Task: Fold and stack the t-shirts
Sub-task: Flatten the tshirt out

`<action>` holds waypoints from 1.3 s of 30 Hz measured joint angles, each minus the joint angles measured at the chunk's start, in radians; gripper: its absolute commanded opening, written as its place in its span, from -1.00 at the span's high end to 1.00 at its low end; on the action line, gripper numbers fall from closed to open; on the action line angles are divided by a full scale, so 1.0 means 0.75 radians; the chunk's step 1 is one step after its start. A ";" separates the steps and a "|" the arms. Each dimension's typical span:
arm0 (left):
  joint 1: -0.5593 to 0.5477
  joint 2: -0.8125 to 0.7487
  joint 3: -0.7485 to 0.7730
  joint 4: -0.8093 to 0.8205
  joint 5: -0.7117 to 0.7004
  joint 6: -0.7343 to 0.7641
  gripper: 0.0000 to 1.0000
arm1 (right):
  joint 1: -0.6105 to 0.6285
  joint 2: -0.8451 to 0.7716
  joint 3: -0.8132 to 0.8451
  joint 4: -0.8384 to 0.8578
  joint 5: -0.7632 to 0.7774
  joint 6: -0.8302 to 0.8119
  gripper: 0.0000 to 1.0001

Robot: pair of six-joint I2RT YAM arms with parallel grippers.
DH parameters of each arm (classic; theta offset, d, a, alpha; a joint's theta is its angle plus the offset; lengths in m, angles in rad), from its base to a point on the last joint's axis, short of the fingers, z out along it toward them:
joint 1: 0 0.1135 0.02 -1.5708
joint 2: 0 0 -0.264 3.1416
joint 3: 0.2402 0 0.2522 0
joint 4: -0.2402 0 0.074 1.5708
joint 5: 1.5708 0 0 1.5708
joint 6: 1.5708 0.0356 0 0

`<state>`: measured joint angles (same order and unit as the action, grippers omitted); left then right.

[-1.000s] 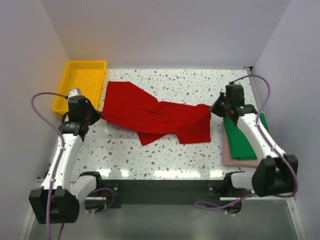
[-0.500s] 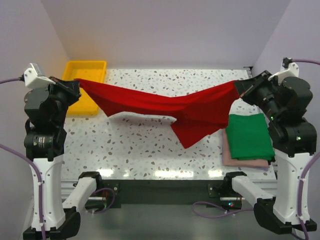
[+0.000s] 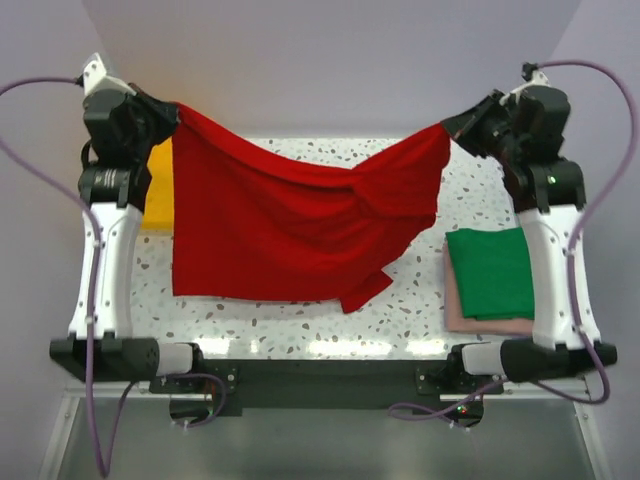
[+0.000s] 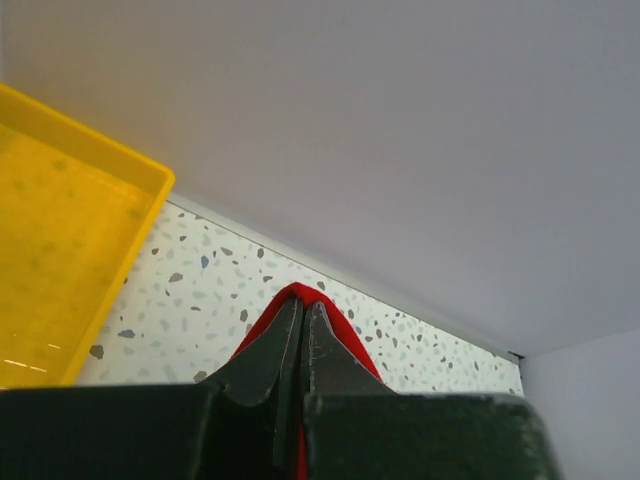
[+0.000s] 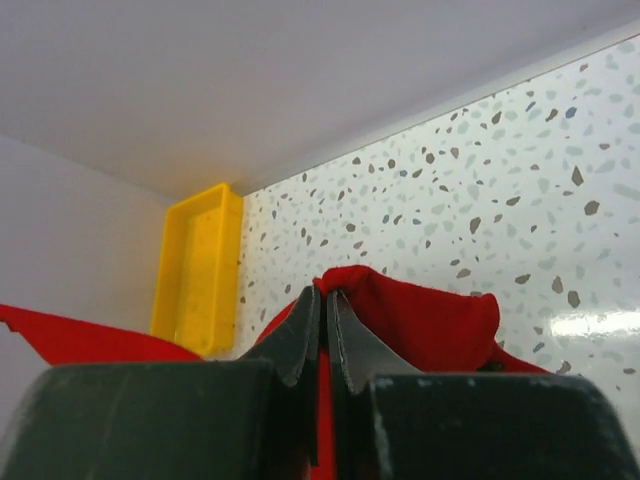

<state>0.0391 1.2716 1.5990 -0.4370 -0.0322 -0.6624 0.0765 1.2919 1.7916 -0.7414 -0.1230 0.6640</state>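
A red t-shirt point(image 3: 290, 215) hangs spread in the air between both raised arms, its lower edge near the table's front. My left gripper point(image 3: 175, 108) is shut on its upper left corner; the left wrist view shows red cloth point(image 4: 335, 315) pinched between the fingers point(image 4: 303, 305). My right gripper point(image 3: 447, 128) is shut on its upper right corner; the right wrist view shows the red cloth point(image 5: 420, 315) bunched at the fingertips point(image 5: 322, 296). A folded green t-shirt point(image 3: 495, 270) lies on a folded pink one point(image 3: 470, 318) at the table's right.
A yellow bin point(image 3: 160, 185) stands at the back left, partly hidden by the shirt; it also shows in the left wrist view point(image 4: 60, 250) and the right wrist view point(image 5: 200, 265). The terrazzo table point(image 3: 400, 310) has walls on three sides.
Both arms have lifted the red t-shirt from the table up high and apart. It now hangs as a sheet instead of lying crumpled.
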 measured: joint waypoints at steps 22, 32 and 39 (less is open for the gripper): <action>0.224 0.672 0.388 0.385 0.295 -0.151 1.00 | -0.055 0.379 0.111 0.625 -0.140 0.095 1.00; 0.215 0.408 -0.723 0.552 0.367 -0.170 0.08 | -0.069 0.396 -0.770 0.597 -0.135 0.095 -0.24; 0.215 0.356 -0.989 0.502 0.372 -0.185 0.06 | -0.065 0.454 -0.910 0.504 -0.123 0.004 -0.53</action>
<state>0.2005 1.5383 0.8574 -0.0605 0.2466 -0.8009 0.0280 1.6321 1.1091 -0.3637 -0.2150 0.6670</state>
